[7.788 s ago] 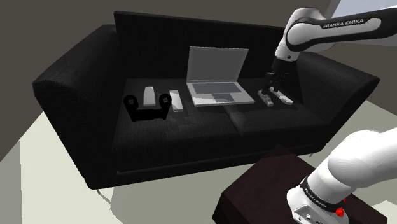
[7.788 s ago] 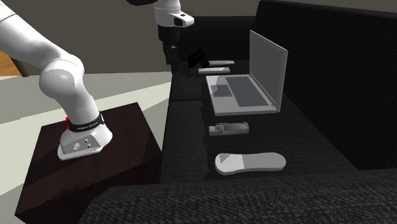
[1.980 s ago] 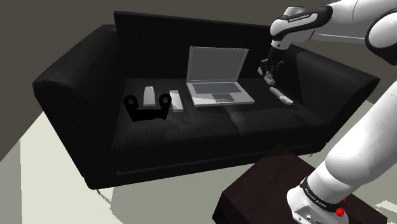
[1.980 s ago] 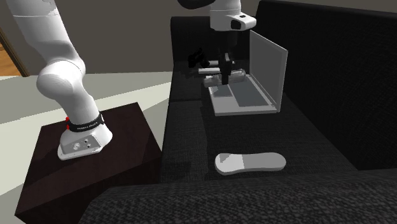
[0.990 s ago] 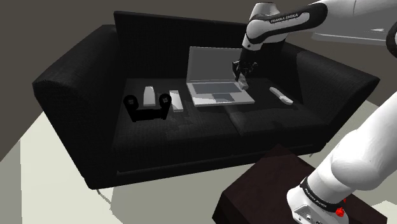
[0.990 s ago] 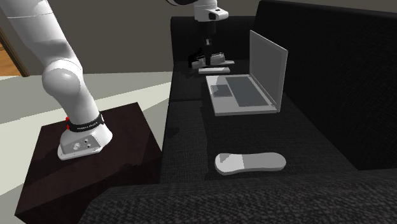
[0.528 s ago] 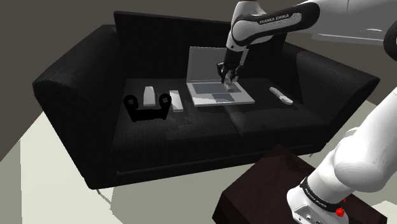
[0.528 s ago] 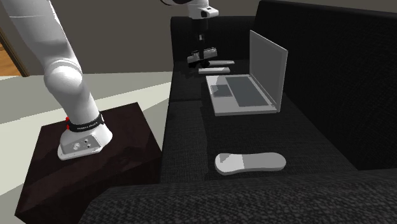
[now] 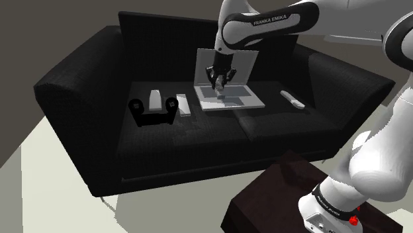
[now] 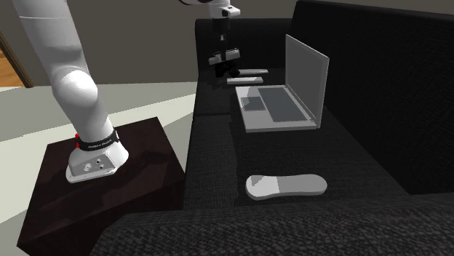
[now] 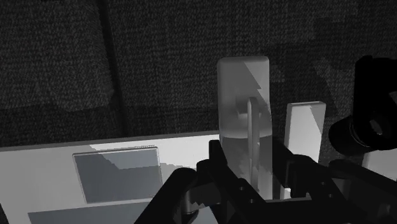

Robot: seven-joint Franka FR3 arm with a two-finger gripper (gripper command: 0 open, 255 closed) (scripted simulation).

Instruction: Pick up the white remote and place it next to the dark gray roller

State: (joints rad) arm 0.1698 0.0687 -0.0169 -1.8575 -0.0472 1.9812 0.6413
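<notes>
Wrist view: remote [image 11: 242, 95] w/in tool's [image 11: 253, 162] grip

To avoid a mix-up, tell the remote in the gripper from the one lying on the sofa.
The held remote is clasped in the gripper, off the cushions; the oval remote lies flat on the sofa. The held remote is boxy and grey; the oval remote is rounded and whiter. Both are slim and long.

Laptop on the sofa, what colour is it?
Light grey, with a darker grey keyboard area. The laptop shows best in the second exterior view.
</notes>
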